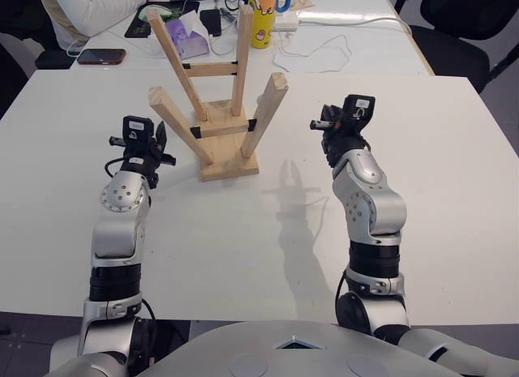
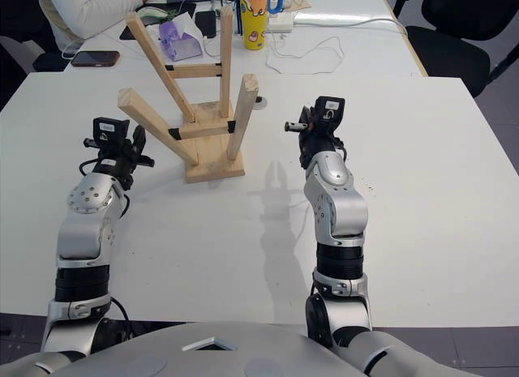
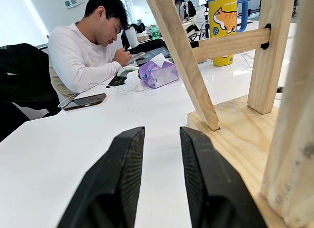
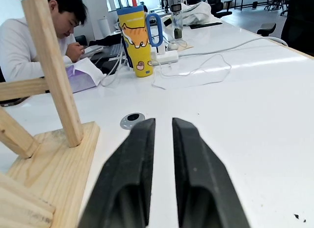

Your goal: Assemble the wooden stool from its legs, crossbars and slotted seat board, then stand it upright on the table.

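Left arm (image 1: 122, 223) and right arm (image 1: 369, 215) both extend forward, well apart from each other, elbows bent. Left gripper (image 3: 161, 135): fingers parallel, parted by a moderate gap, closed on nothing. Right gripper (image 4: 163, 124): fingers parallel, parted by a narrower gap.

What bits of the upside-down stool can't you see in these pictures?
- Underside of the seat board: head views, it lies face down on the table.
- Free end of the slanted leg: left wrist view, cut off by the picture's edge.
- Joints of the far crossbar: head views, too small to judge.
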Action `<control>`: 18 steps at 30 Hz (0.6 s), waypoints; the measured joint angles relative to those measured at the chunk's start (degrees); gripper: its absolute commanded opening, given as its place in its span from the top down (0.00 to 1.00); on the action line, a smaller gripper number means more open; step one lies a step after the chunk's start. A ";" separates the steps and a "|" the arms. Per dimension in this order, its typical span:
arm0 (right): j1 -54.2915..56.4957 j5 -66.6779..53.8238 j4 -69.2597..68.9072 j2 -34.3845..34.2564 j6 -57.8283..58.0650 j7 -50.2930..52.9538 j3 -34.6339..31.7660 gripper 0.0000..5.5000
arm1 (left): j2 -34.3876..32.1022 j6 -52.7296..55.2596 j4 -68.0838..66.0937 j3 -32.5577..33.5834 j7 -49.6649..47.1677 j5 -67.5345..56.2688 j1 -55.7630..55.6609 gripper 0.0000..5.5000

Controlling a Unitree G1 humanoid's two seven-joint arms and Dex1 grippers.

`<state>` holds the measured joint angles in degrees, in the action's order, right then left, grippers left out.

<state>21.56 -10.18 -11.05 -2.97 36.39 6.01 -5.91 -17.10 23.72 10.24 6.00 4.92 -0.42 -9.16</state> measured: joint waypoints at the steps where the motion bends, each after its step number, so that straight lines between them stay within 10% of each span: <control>1: 0.72 0.03 0.79 0.08 -0.38 0.45 -0.90 1.00 | -0.32 -0.02 -0.26 0.68 -0.48 0.57 0.03 0.87; 7: 3.36 2.01 7.75 2.48 -1.72 6.20 -7.16 1.00 | -2.30 2.12 -3.53 6.78 -6.26 2.94 -0.98 1.00; 18: 4.60 -0.03 4.67 -0.82 2.39 -9.60 11.60 1.00 | 8.56 12.58 3.57 -9.18 -0.48 -0.54 -1.50 1.00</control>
<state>26.15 -10.20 -6.38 -3.79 38.78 -3.59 5.69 -8.55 36.30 13.81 -3.18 4.44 -0.96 -10.66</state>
